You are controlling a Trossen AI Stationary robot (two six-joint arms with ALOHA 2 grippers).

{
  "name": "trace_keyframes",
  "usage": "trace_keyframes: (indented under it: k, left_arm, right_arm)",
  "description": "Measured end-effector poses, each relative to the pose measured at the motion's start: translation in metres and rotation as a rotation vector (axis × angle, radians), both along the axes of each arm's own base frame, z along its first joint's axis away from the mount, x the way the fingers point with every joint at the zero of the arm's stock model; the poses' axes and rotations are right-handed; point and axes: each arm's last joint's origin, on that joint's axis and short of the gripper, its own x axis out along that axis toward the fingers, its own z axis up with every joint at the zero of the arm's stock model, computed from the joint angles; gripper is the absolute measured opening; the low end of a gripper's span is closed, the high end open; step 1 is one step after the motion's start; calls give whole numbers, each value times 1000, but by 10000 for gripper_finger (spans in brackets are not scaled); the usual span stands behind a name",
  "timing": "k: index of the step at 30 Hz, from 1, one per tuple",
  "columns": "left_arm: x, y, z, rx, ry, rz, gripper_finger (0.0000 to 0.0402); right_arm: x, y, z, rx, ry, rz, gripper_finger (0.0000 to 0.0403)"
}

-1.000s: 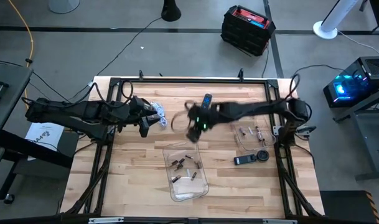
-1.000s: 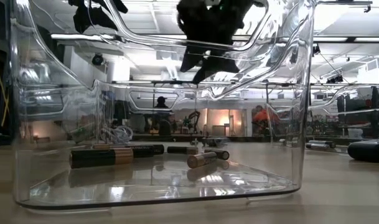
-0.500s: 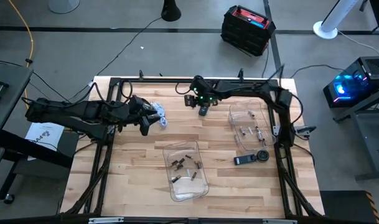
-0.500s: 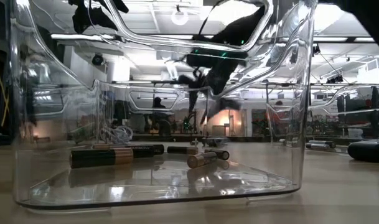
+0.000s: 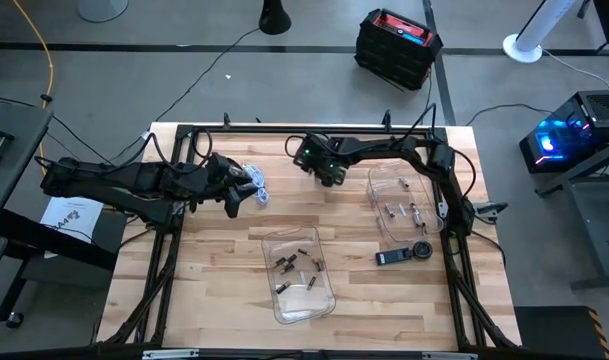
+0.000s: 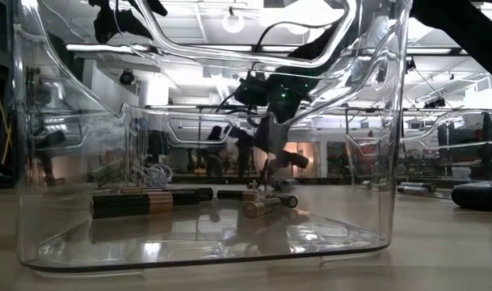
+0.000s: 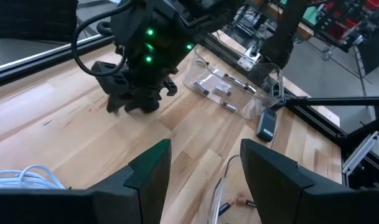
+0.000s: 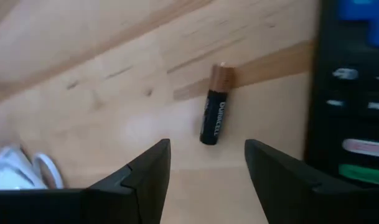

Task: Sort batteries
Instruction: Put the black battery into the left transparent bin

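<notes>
One battery [image 8: 214,113], black with a coppery end, lies flat on the wood beside the black remote [image 8: 354,93]. My right gripper [image 8: 206,155] [image 5: 322,170] hovers open just short of it near the table's far edge, one finger to each side. Several batteries [image 5: 296,262] [image 6: 149,200] lie in the middle clear container [image 5: 329,300]. More batteries [image 5: 399,210] lie in the right clear container [image 5: 376,200]. My left gripper [image 5: 232,200] [image 7: 205,149] waits open at the table's left, by the white cable [image 7: 21,177].
A black device [image 5: 404,255] lies near the right container. The white cable coil [image 5: 252,180] sits between the two grippers. The black table frame [image 5: 284,130] runs along the far edge just beyond my right gripper. Bare wood [image 5: 224,280] lies left of the middle container.
My right gripper has swung from above the middle container's far end toward the table's far edge and has come down beside the remote, over the lone battery.
</notes>
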Motion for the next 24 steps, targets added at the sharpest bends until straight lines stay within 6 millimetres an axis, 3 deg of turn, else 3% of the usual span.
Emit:
trace_keyframes:
  k: [4, 14, 19, 24]
  left_arm:
    - [0, 0, 0, 6, 3, -7, 188]
    - [0, -1, 0, 13, 14, -55, 188]
    - [0, -2, -1, 22, 23, -98, 188]
    - [0, -3, -1, 44, 32, -119, 188]
  right_arm:
    - [-4, -4, -2, 40, 12, -100, 182]
    - [-5, -3, -18, 26, 77, -182, 36]
    - [-5, -2, -19, -4, 95, -168, 31]
    - [-6, -2, -19, -42, 129, -41, 30]
